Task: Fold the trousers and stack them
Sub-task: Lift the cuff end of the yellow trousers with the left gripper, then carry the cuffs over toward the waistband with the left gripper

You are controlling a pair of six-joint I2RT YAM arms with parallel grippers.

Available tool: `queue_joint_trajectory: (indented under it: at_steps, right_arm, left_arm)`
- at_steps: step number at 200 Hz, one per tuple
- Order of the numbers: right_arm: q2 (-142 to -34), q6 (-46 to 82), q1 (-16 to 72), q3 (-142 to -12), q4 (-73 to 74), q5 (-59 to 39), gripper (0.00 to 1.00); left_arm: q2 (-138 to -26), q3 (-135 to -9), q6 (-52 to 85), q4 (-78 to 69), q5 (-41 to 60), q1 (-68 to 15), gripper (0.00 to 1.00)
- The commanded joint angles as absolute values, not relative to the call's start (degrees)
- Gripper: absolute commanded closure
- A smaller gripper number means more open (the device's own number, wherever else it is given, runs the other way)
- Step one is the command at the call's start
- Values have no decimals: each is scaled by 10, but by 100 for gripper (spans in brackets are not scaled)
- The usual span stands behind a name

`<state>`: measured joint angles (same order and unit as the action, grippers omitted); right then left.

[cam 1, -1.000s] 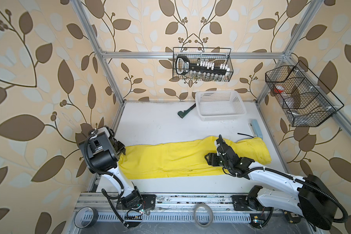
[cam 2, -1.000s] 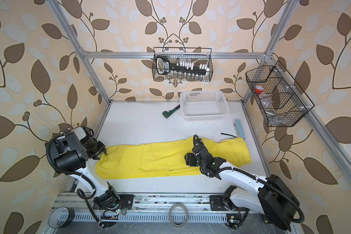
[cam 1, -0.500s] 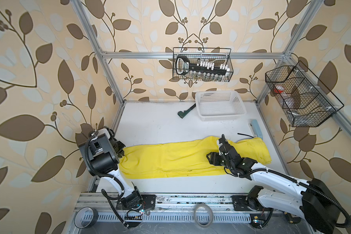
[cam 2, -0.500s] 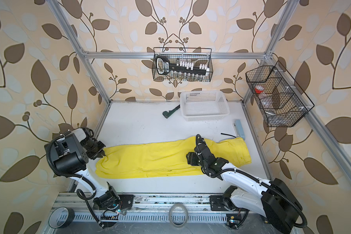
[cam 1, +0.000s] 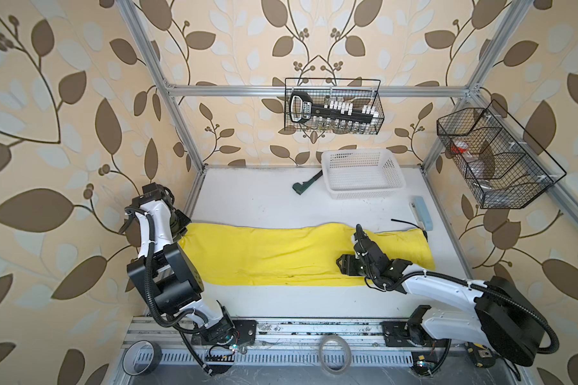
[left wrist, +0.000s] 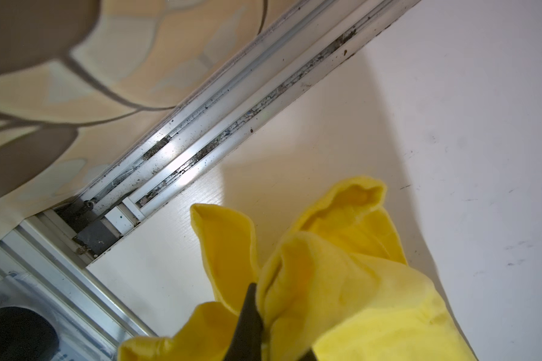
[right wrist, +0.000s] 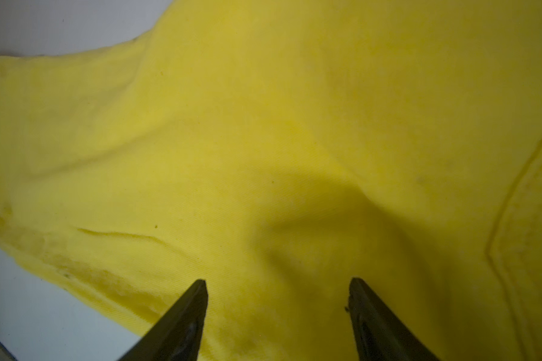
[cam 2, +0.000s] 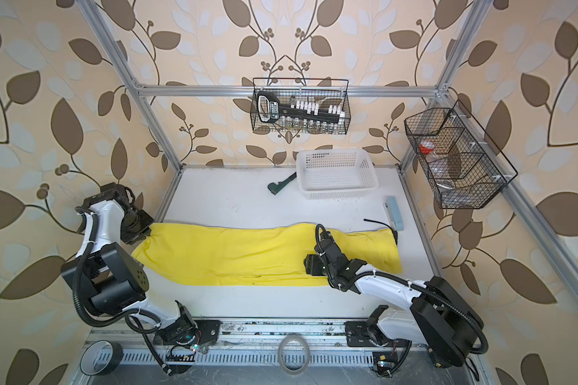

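On my worktop [cam 1: 247, 200] I see a white perforated basket [cam 1: 367, 192] at one o'clock, with a dark green tool [cam 1: 303, 185] just beside its nine o'clock side. A pale blue block [cam 1: 423, 213] lies at three o'clock, near a thin black cable [cam 1: 404, 222]. A back-wall wire rack [cam 1: 289, 125] hangs at twelve and a side wire rack [cam 1: 514, 196] at two. A black tape roll [cam 1: 141, 358] sits at seven and a clear tape ring [cam 1: 334, 358] at six.

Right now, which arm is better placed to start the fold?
Left. The left gripper is shut on the trousers at the leg ends; the right gripper is open above them, holding nothing.
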<state>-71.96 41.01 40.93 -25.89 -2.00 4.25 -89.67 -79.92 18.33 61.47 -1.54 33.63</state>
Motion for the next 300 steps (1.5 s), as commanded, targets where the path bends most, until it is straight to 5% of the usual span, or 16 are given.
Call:
queue_joint_trajectory:
  at_steps: [1,77,154,217,300]
  right_arm:
    - [-744,423,424,-267,12,30,28]
    - [-698,409,404,-279,-16,18,28]
    - [-633,361,281,-245,-72,-10,25]
    - [-626,378,273,-200,-42,-12,26]
    - [-619,392,274,-180,-24,-19,26]
  left_arm:
    - [-866,-836,187,682,-21,322,100]
    - [-752,-806,256,725,114,171,100]
    - [-634,-716,540,627,119,-76,100]
    - [-695,-747,666,550,37,-264,100]
    - [-819,-776,755,451,-41,-372,100]
